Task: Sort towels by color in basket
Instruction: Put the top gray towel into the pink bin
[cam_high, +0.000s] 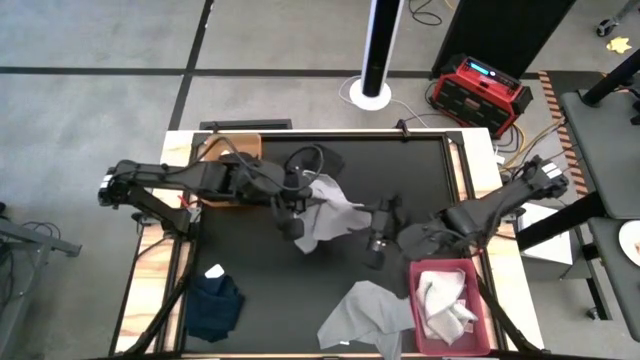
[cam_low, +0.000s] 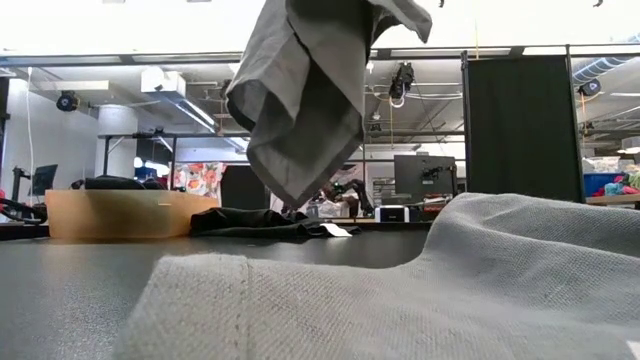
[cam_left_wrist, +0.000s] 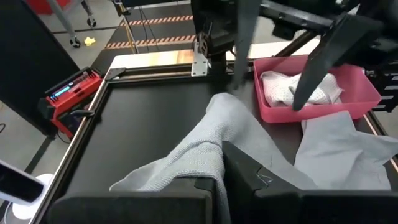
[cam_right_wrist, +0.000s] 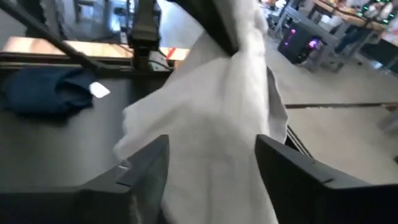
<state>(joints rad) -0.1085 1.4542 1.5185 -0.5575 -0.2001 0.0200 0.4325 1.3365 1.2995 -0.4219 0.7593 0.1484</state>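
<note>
A grey towel (cam_high: 330, 210) hangs in the air over the middle of the table; in the low view, the grey towel (cam_low: 300, 100) has its lowest corner clear of the surface. My left gripper (cam_high: 291, 218) is shut on it. My right gripper (cam_high: 377, 240) is open beside the towel, and its fingers (cam_right_wrist: 146, 168) stand on either side of the hanging cloth. Whether they touch it I cannot tell. A second grey towel (cam_high: 365, 315) lies flat near the near edge. A navy towel (cam_high: 215, 302) with a white tag lies at near left. White towels (cam_high: 445, 305) sit in the pink basket. My left gripper (cam_left_wrist: 217, 180) pinches a bunched fold of the grey towel (cam_left_wrist: 208, 158) between its two fingers. The cloth is gathered in several layers there. The towel is lifted clear of the table and hangs below and away from the fingers toward my right gripper, slack.
The pink basket (cam_high: 418, 330) stands at the near right corner. A tan basket (cam_high: 245, 148) sits at the far left corner, with a black cloth (cam_low: 260, 222) beside it. A red device and a white pole stand on the floor beyond the far edge.
</note>
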